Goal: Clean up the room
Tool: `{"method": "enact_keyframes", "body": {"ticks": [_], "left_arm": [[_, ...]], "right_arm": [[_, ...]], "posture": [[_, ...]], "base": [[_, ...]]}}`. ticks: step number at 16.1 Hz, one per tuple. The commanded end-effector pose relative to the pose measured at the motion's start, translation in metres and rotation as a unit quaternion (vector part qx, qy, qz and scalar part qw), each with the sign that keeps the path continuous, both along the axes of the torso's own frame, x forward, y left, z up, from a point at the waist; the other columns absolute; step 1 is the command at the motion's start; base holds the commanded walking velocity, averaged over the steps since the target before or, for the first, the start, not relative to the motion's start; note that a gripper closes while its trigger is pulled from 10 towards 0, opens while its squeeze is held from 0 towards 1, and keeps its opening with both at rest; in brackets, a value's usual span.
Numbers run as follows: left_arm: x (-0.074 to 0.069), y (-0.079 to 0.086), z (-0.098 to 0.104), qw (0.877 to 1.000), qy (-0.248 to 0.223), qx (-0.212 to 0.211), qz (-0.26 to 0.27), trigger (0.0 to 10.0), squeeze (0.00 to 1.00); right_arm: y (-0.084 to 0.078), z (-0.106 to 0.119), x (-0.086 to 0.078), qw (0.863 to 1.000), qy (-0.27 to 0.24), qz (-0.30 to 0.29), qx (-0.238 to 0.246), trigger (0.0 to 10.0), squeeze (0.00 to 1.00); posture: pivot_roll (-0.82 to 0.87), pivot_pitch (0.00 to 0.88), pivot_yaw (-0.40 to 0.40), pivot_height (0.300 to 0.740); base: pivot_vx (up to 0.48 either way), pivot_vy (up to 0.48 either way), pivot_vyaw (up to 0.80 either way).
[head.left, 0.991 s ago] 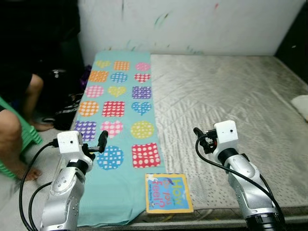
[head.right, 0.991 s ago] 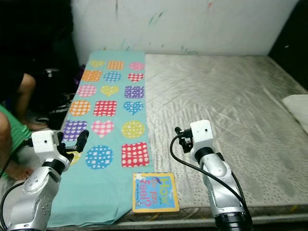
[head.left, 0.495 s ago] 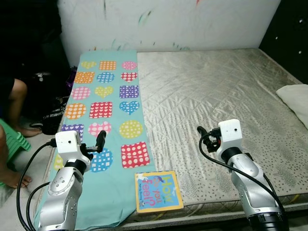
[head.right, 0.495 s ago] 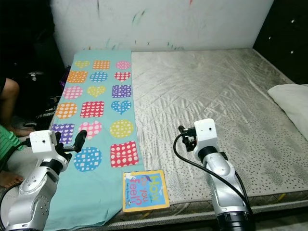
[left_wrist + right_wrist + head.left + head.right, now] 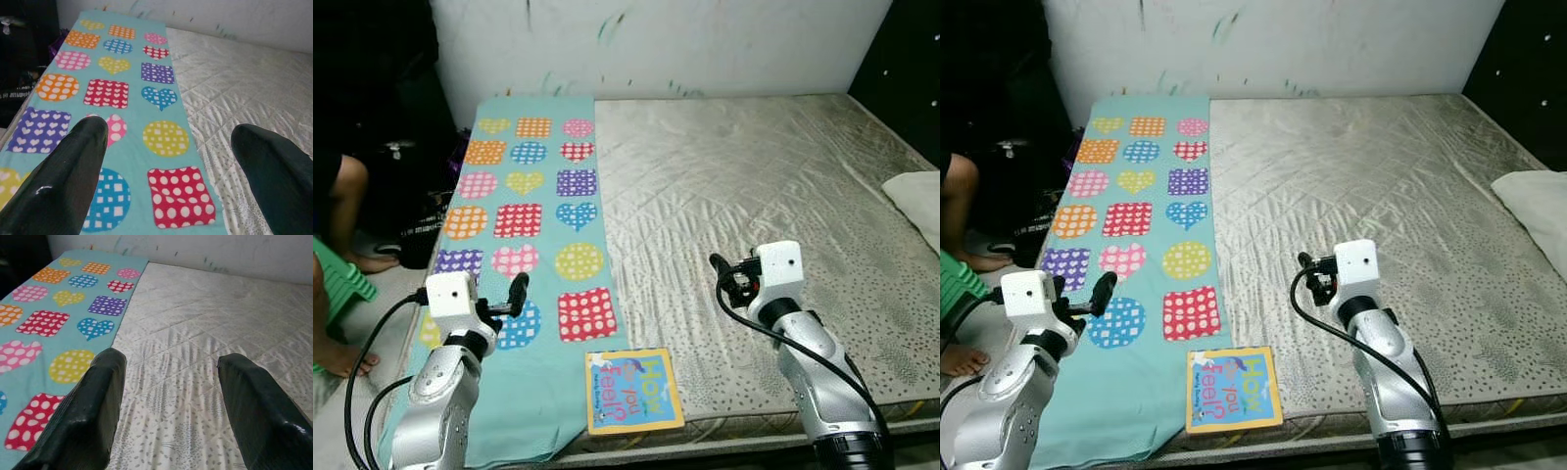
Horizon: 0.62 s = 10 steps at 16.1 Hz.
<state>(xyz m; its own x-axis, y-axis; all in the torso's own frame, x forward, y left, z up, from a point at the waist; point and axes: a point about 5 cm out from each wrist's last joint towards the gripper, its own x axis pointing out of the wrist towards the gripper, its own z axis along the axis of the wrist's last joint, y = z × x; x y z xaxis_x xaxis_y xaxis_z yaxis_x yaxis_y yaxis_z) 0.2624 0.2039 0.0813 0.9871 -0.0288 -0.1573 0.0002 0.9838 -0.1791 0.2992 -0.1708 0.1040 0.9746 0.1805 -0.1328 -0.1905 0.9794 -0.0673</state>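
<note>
Robot stands at the bed edge, nothing picked up yet.
The book [image 5: 634,391] lies flat at the near bed edge, at 6 o'clock, partly on the cloth [image 5: 530,206]. The left gripper [image 5: 517,291] at 9 o'clock and right gripper [image 5: 720,267] at 3 o'clock hang over the bed [image 5: 773,186], jaws apart and empty. Next, I think, reach down for the book. The pillow [image 5: 915,192] lies far at 2 o'clock. I see no bins or boxes.

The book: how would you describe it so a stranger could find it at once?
Look at the big grey mattress, then at its near edge, beside the turquoise cloth with dotted shapes. The book lies flat there: yellow border, blue cover, colourful letters.
</note>
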Motion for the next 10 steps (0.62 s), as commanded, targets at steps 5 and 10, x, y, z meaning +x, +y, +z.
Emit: {"method": "enact_keyframes", "body": {"ticks": [5,10], "left_arm": [[-0.0026,0.0012,0.0051,1.000,-0.002,0.003,-0.006,10.0,0.00],[-0.0027,0.0011,0.0052,1.000,0.002,0.004,-0.009,10.0,0.00]], "right_arm": [[-0.0022,0.0051,-0.0040,0.999,0.001,-0.009,0.033,10.0,0.00],[0.0002,0.0048,-0.0053,0.999,0.004,-0.001,0.043,10.0,0.00]], "posture": [[-0.12,0.049,0.006,0.740],[-0.12,0.049,0.007,0.722]], "base": [[0.000,0.000,0.00],[0.000,0.000,0.00]]}}
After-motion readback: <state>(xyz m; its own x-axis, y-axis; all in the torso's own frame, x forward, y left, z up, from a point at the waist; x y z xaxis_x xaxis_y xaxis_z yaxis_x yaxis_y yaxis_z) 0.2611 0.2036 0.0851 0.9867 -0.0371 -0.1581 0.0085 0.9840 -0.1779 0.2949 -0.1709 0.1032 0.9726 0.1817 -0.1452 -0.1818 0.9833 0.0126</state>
